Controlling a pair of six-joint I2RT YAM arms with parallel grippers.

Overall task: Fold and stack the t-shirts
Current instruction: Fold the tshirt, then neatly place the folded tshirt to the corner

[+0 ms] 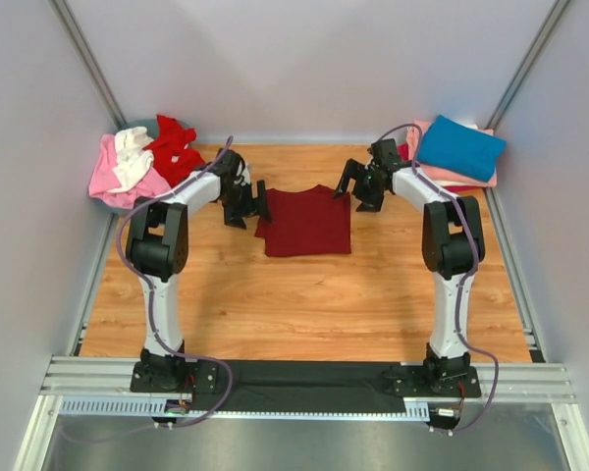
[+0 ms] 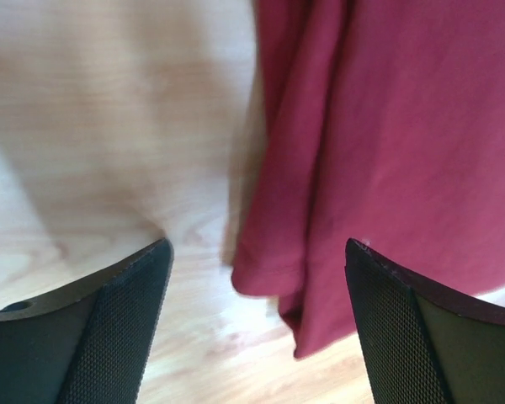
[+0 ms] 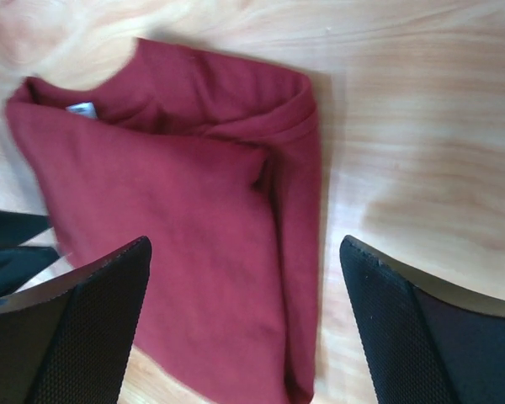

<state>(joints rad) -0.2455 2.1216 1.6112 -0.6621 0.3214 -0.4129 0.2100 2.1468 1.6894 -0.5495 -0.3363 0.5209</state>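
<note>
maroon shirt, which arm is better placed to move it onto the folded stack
Right, probably: the right gripper is open beside the maroon shirt, and the folded stack lies on its side.

Maroon t-shirt [image 2: 404, 126] partly beyond right edge of left wrist view

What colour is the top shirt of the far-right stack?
The top shirt is teal-blue, best seen from top external.

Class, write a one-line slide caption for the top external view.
Left gripper and right gripper, both open, flank the folded maroon t-shirt; loose shirts far left, folded stack far right.
</note>
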